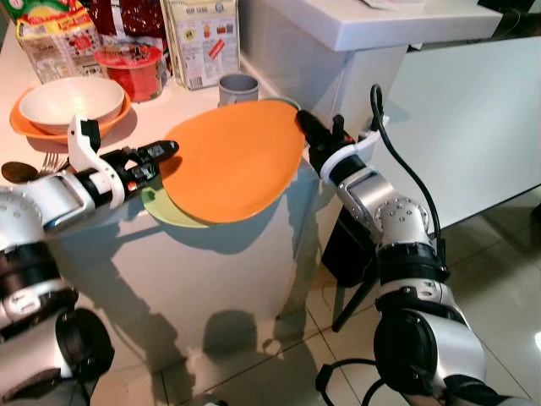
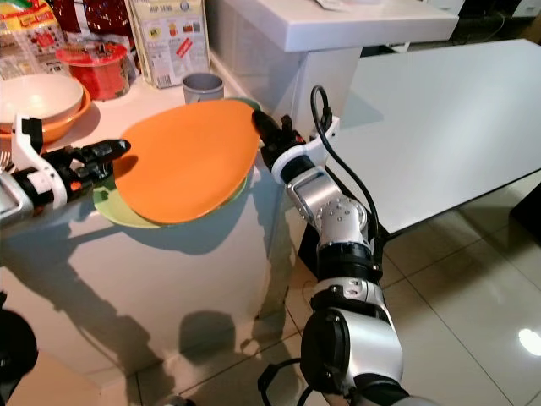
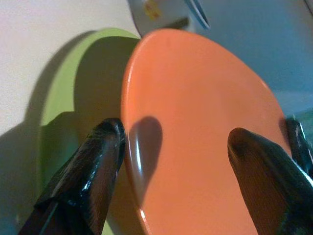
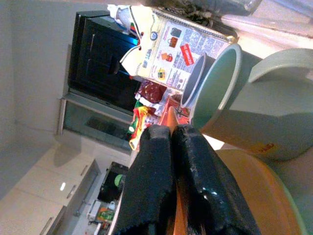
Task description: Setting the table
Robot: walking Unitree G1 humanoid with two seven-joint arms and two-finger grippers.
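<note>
Left claw [image 1: 169, 155] is spread open at the near left rim of the orange plate [image 1: 232, 161], one finger [image 3: 93, 161] under the rim, the other over the plate face. Right claw [image 1: 302, 123] is clenched on the plate's far right rim, holding it tilted above the green plate [image 1: 173, 211] at the white table [image 1: 110, 237] edge. Beyond stands a grey cup [image 1: 238, 87]. Farther left, a white bowl [image 1: 71, 101] rests in an orange bowl [image 1: 24, 125], with a red container [image 1: 133, 69] and cartons [image 1: 201, 38] behind.
</note>
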